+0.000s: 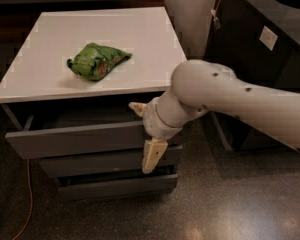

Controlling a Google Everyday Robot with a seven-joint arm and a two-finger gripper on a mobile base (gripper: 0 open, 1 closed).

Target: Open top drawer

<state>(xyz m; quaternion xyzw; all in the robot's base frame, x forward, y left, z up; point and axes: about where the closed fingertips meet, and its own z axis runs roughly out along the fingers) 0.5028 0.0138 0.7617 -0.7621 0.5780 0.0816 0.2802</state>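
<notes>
Just one claw (145, 132), fronting one top drawer (75, 139)

Crumpled green snack bag (97, 60) lies on the white bench top (140, 34), left of centre. An orange cable (27, 194) trails over speckled floor (215, 209) below the front left corner. A dark cabinet (250, 54) stands past the right edge. The gripper (146, 132) hangs below the front edge.

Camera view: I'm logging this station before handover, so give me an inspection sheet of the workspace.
Surface: white cabinet top, holding one green bag.
Job's things: top drawer pulled partly out, front ahead of the two lower drawers.
Clutter: green bag, left of centre on the top.
Grippers: hand by the top drawer's right end.
Cables: orange cable on the floor, left.
Surroundings: dark unit at right.
</notes>
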